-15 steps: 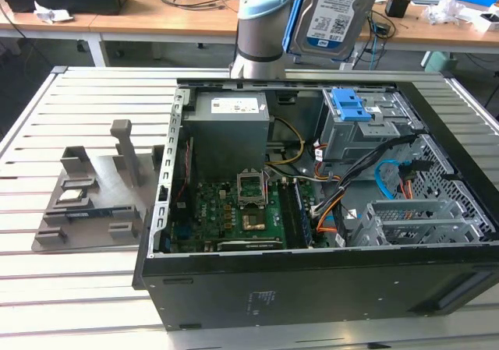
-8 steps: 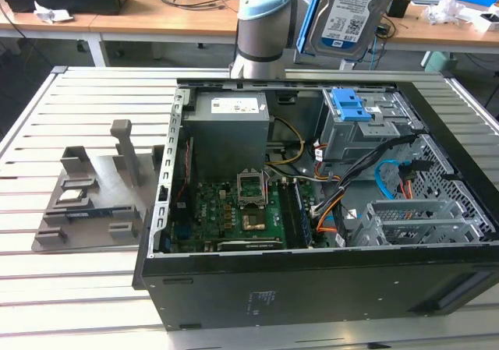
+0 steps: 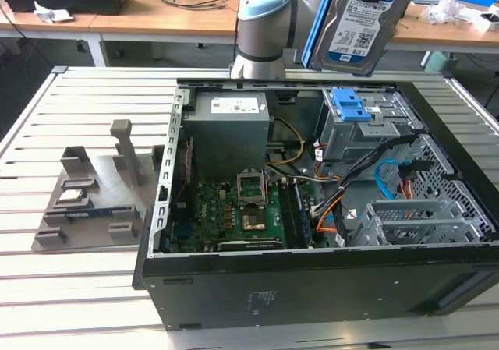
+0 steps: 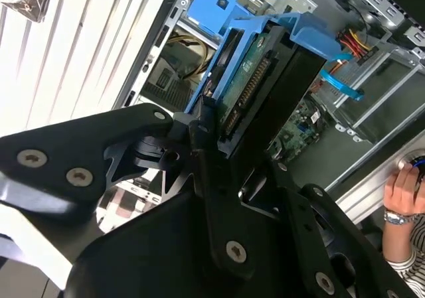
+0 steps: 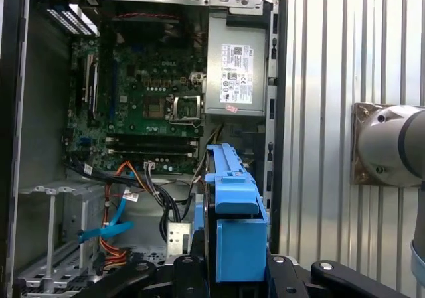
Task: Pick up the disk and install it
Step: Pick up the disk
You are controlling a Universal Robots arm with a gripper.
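Open computer case [image 3: 312, 288] on slatted surface [image 3: 70, 288], drive cage [image 3: 352, 132] and loose cables [image 3: 382, 180] beneath me, my jaws clamped tight around the disk [image 3: 362, 26], tilted above the case.

I'm watching the disk [image 3: 362, 22] getting cut by the exterior view's top edge; label print's reading too small. In the second wrist view, the gripper [image 4: 222, 135] is covering its clamped end, & a hand [image 4: 404, 182] is running off-frame.
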